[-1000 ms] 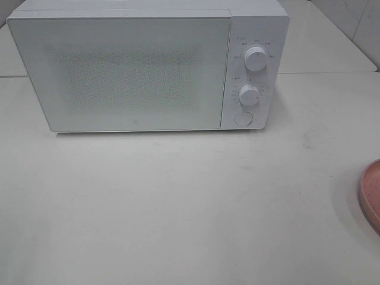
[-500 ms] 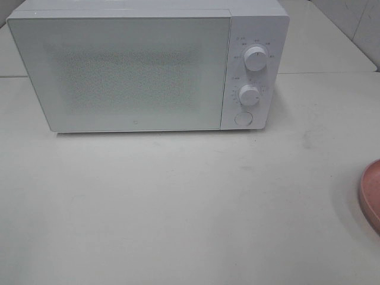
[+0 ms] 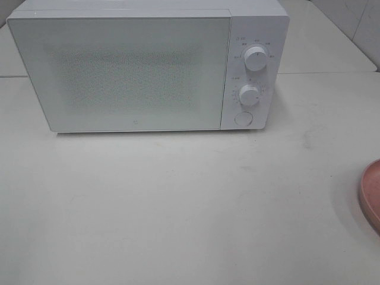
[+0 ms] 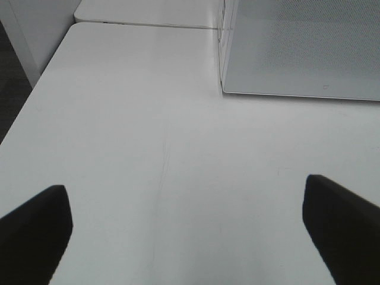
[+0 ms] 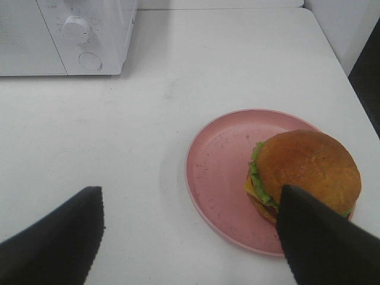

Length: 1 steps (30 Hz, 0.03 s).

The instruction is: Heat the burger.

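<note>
Right tool (image 5: 190, 237) hovers spread over the plate (image 5: 219, 172), one finger seemingly hiding part of the burger (image 5: 306, 169); left tool (image 4: 190, 228) spread too.

The burger (image 5: 306, 172) is sitting upright and fully assembled: brown domed bun on top, green lettuce and a bit of yellow cheese poking out the side over a dark patty. It's off-center on its pink plate (image 5: 219, 172), out on the tabletop.

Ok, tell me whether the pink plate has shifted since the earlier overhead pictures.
No. The pink plate sits at the same spot on the table's right edge, equally far from the microwave.
</note>
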Available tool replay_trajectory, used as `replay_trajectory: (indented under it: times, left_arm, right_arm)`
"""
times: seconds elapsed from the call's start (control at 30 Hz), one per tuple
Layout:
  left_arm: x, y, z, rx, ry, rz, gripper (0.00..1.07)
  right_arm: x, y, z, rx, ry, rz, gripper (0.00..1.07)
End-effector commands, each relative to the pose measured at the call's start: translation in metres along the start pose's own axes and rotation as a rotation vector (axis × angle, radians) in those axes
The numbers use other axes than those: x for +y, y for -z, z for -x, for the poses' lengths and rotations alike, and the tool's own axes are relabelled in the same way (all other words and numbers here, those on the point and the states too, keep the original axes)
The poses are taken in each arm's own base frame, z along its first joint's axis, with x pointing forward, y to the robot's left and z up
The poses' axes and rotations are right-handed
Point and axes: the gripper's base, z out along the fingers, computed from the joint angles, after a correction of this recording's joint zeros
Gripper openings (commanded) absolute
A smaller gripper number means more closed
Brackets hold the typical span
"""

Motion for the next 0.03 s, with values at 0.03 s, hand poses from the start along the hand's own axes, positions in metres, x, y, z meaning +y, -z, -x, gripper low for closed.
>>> replay_trajectory:
  times: [0.03]
  left_arm:
    - [-0.0007,0.0034,-0.0018,-0.033,0.006,-0.005,1.00]
  right_arm:
    - [-0.0005,0.0034,-0.0015,-0.034,0.011,-0.004,0.75]
